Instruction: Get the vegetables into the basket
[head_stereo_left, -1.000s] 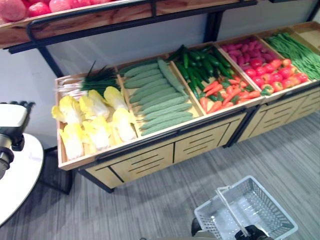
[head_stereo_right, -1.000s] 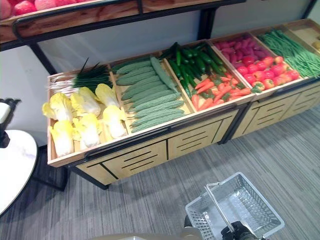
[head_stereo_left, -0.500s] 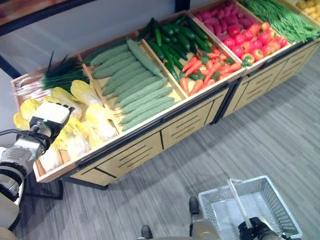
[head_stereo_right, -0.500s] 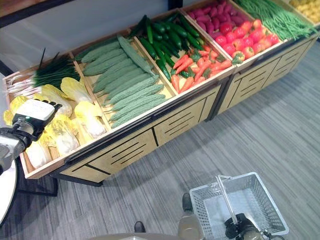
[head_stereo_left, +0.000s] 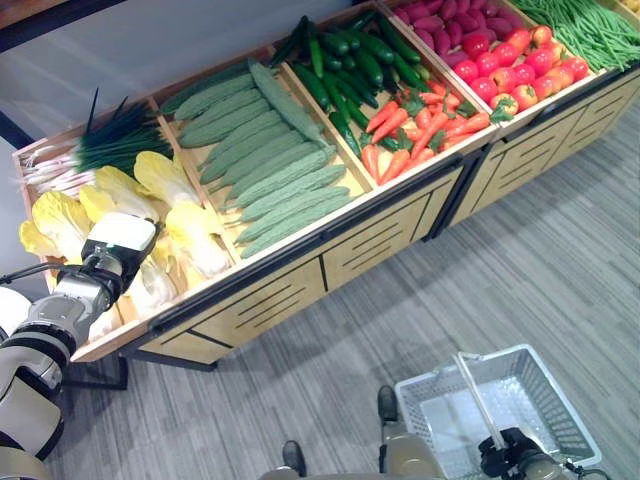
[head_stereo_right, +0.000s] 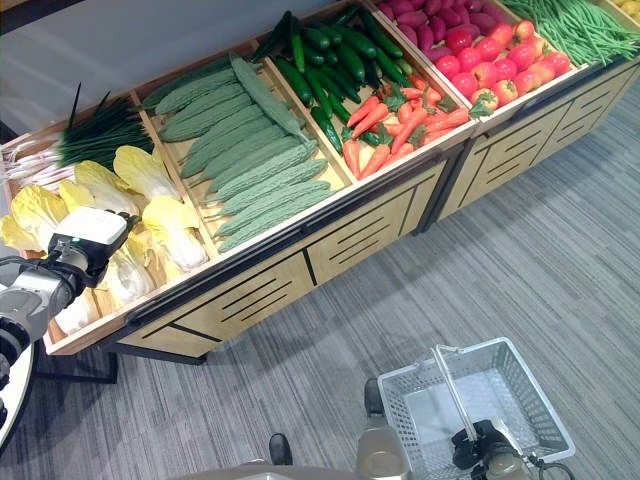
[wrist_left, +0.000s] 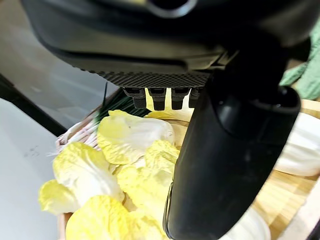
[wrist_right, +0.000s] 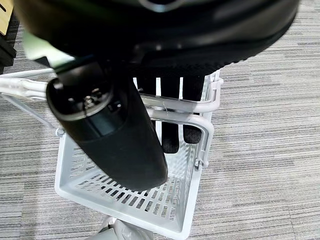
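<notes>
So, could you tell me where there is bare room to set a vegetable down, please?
The basket, held by its handle in the right hand, has nothing on its floor. Grey floor lies bare between it and the stand. The stand's bins are crowded: the cabbages by the left hand, the bitter gourds, the carrots.

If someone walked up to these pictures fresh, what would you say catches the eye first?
Probably the long wooden produce stand, its compartments running from yellow cabbages at the robot's left through pale green bitter gourds to orange carrots and red apples. Next, the left hand hovering over the cabbages with straight fingers. Finally, the empty white basket low at the right, its handle hooked by the right hand.
</notes>
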